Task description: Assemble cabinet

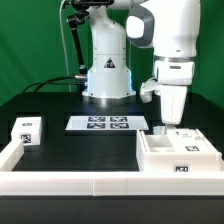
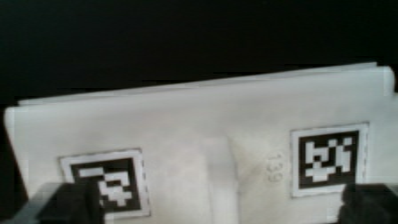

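Note:
The cabinet (image 1: 176, 156) is a large white box with tags, lying on the table at the exterior view's right. My gripper (image 1: 168, 124) hangs straight down just above its back edge. In the wrist view the cabinet (image 2: 214, 120) fills the lower part of the picture, with one tag (image 2: 107, 185) on one side and another tag (image 2: 329, 160) on the other. My gripper (image 2: 217, 207) is open, its dark fingers (image 2: 64, 203) wide apart at the picture's edges, with the white surface between them. A small white tagged block (image 1: 27, 131) stands at the exterior view's left.
The marker board (image 1: 100, 123) lies flat in front of the robot base (image 1: 108, 75). Long low white border rails (image 1: 90, 182) run along the front and left of the table. A green wall stands behind.

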You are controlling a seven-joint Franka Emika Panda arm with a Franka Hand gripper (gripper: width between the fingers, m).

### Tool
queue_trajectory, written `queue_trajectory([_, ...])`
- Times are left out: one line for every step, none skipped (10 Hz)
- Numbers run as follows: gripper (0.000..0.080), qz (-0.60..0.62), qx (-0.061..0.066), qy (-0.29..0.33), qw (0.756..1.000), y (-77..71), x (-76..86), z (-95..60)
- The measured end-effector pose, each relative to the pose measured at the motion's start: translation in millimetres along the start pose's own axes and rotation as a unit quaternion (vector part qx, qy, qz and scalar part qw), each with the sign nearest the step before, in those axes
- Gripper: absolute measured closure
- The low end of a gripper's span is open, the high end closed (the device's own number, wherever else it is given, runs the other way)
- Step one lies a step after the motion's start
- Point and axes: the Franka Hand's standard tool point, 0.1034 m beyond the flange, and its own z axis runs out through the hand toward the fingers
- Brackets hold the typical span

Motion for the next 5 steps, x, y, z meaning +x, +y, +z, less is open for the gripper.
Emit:
queue_trajectory([0.0254,0.0,0.001,0.0,1.0,-0.6,-0.2,1.0])
queue_trajectory([0.0438,0.0,0.005,-0.001,1.0,-2.4,-0.7,4.2])
queue_trajectory([0.0581,0.001,0.008,-0.002,1.0,-4.0,-1.6,7.2])
queue_trajectory([0.0581,0.001,0.01,-0.002,1.0,-5.2,-2.0,9.2])
queue_trajectory([0.0731,0.001,0.007,0.0,1.0,-3.8,-1.3,8.1])
